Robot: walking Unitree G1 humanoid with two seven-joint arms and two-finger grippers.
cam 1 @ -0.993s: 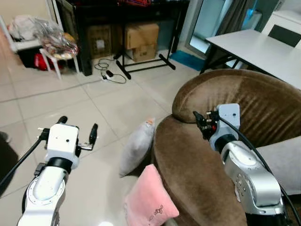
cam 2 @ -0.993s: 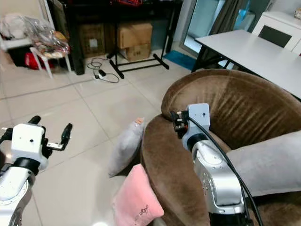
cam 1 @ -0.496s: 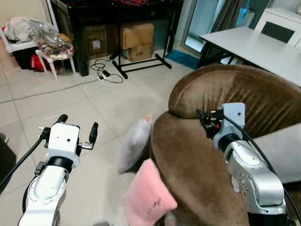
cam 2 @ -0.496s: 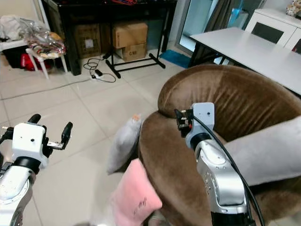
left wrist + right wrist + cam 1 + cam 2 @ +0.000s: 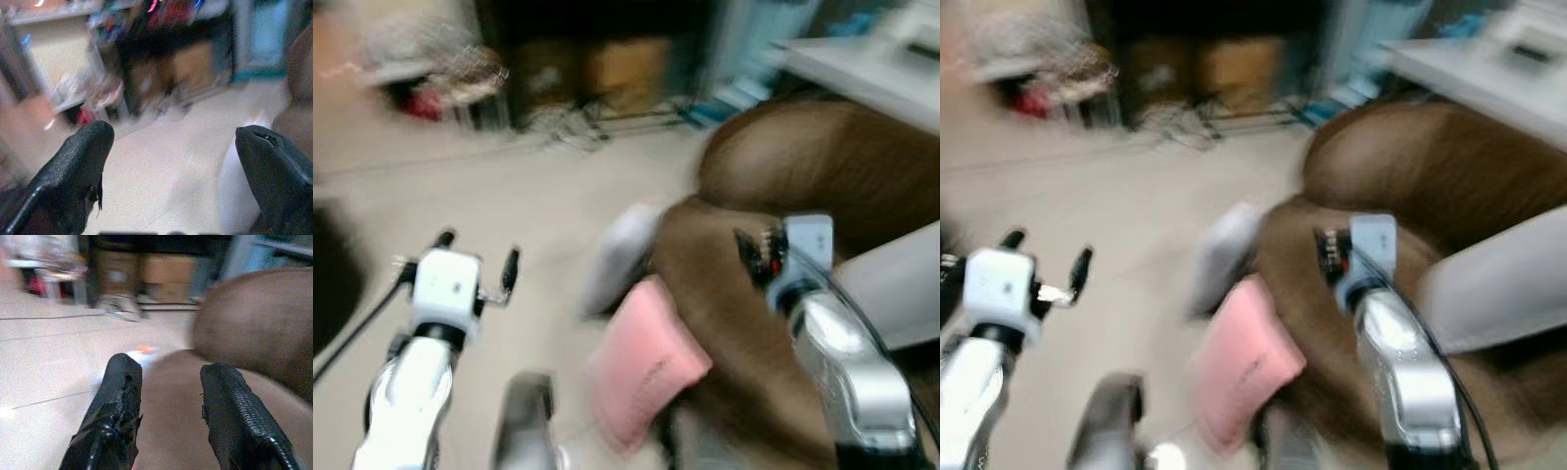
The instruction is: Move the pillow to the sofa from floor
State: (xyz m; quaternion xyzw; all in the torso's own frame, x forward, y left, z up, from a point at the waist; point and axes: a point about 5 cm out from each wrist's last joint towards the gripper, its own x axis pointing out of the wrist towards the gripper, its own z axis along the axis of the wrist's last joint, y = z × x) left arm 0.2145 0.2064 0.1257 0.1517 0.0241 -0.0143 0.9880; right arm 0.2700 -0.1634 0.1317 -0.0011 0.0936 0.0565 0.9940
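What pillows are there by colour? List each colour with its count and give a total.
Pink pillow: 1, on the floor against the sofa
Grey pillow on the floor: 1
Grey pillow on the sofa: 1
Total: 3

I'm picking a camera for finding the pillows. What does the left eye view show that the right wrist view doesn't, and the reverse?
Left eye view alone, though blurred: the pink pillow leaning against the brown sofa, a grey pillow beside it on the floor, the left end effector open over the tiles, and a grey cushion on the seat.

Right wrist view alone: a close look at the right end effector's fingers, open and holding nothing.

Both: the sofa, tiled floor and cardboard boxes behind.
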